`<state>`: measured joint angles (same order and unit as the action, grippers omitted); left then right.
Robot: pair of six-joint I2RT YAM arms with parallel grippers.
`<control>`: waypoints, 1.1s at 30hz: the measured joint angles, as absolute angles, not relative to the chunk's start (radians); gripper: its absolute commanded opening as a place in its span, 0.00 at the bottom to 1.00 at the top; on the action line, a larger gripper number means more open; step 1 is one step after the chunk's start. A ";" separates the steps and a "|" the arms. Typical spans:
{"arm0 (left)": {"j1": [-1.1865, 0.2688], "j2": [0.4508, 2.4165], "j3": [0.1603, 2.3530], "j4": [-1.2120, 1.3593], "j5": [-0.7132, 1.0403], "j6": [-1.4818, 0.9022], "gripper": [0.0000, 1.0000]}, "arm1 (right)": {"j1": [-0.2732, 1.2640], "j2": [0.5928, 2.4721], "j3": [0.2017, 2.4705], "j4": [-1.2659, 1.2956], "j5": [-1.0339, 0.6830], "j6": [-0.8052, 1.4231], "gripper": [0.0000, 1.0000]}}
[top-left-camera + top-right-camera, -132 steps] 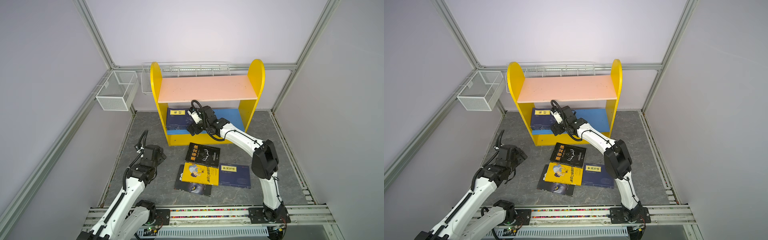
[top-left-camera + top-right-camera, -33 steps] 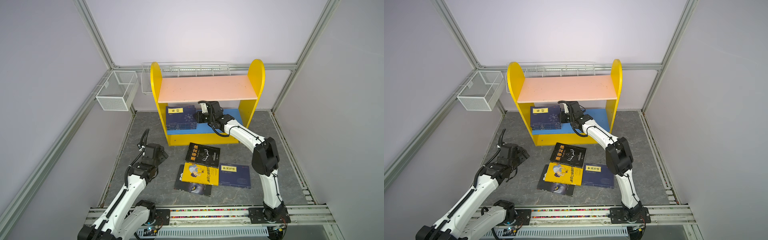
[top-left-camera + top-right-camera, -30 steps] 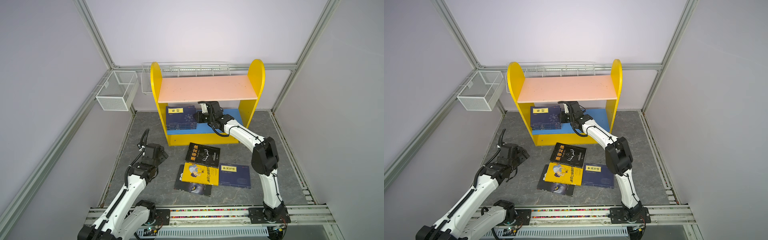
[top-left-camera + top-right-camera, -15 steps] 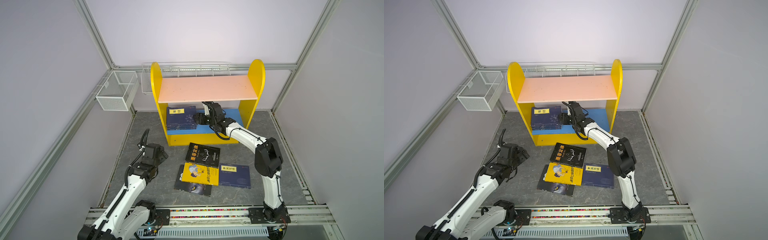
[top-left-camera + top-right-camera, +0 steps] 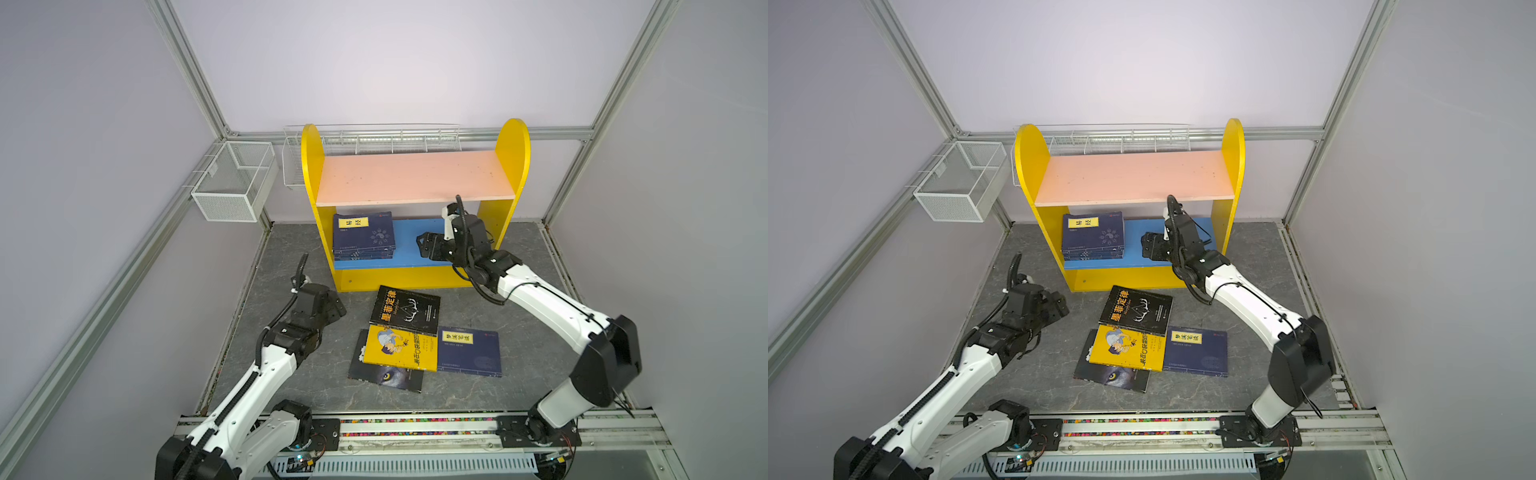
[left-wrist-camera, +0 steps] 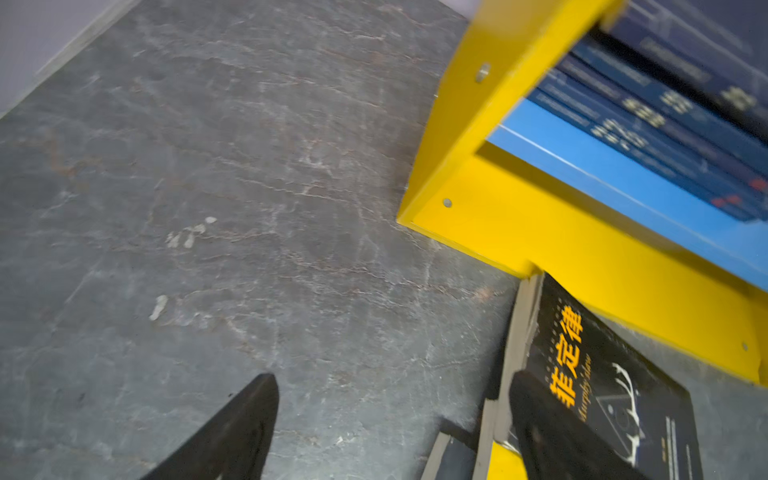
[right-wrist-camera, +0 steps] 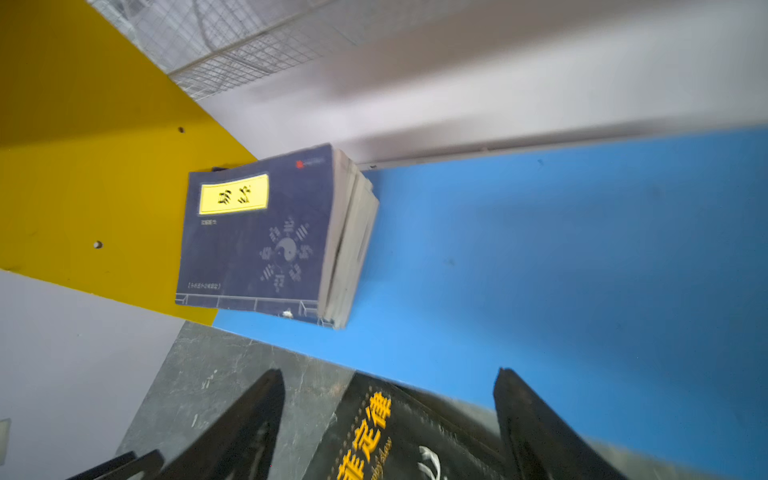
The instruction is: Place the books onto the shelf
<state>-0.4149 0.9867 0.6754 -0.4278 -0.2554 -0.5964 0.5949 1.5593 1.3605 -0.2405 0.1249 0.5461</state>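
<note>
1. Shelf (image 5: 311,166) stands at the back of the grey floor (image 5: 457,397), pink upper board (image 5: 411,176) above blue lower board (image 5: 409,239).
2. Stack of navy books (image 5: 363,235) lies flat at the left end of the blue lower board, against the yellow side panel (image 7: 83,166). It shows in both top views (image 5: 1094,235). The top cover is face up with a yellow title label. In the right wrist view (image 7: 257,237) the page edges look slightly staggered.
3. Right gripper (image 5: 420,246) is over the blue lower board about mid-span, to the right of the stack with a clear gap. Its jaws are spread wide with nothing between them, as the right wrist view (image 7: 388,371) also shows.
4. Left gripper (image 5: 338,307) hangs low over the floor near the shelf's front-left corner, jaws wide and empty. In the left wrist view (image 6: 390,376) one finger (image 6: 548,436) overlaps the black book (image 6: 602,395). Contact: cannot tell.
5. Four books lie on the floor in front of the shelf:
   - The black book (image 5: 405,309) is nearest the base, its lower edge over the yellow book (image 5: 401,348).
   - The wolf-eye book (image 5: 386,377) sits under the yellow book.
   - The navy book (image 5: 469,351) lies just beside the yellow book on its right.
6. A wire basket (image 5: 232,183) hangs on the left wall, and a long wire basket (image 5: 374,139) runs behind the shelf.
</note>
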 measured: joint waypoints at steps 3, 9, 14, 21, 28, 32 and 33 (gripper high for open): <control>-0.519 1.051 0.694 -0.361 -0.237 -0.536 0.88 | 0.580 1.465 1.232 -0.356 0.143 0.619 0.84; -0.715 1.210 0.760 -0.253 -0.206 -0.407 0.88 | 0.499 1.342 0.960 -0.637 0.111 0.683 0.86; -0.894 1.402 0.868 -0.226 -0.201 -0.270 0.88 | 0.346 1.193 0.773 -0.776 0.014 0.691 0.87; -1.081 1.694 1.058 -0.290 -0.241 -0.104 0.87 | 0.233 1.106 0.606 -0.804 -0.129 0.673 0.86; -1.111 1.836 1.128 -0.323 -0.260 -0.038 0.83 | 0.185 1.124 0.536 -0.761 -0.234 0.618 0.86; -1.111 1.866 1.150 -0.319 -0.269 -0.028 0.82 | 0.171 1.155 0.539 -0.730 -0.289 0.581 0.85; -1.112 1.873 1.157 -0.319 -0.272 -0.025 0.82 | 0.171 1.160 0.540 -0.722 -0.302 0.573 0.85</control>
<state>-1.1118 1.8729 1.1572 -0.3195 -0.2718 -0.0254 0.1707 1.1603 0.5404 -0.7219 -0.3016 0.5728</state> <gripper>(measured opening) 0.826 0.855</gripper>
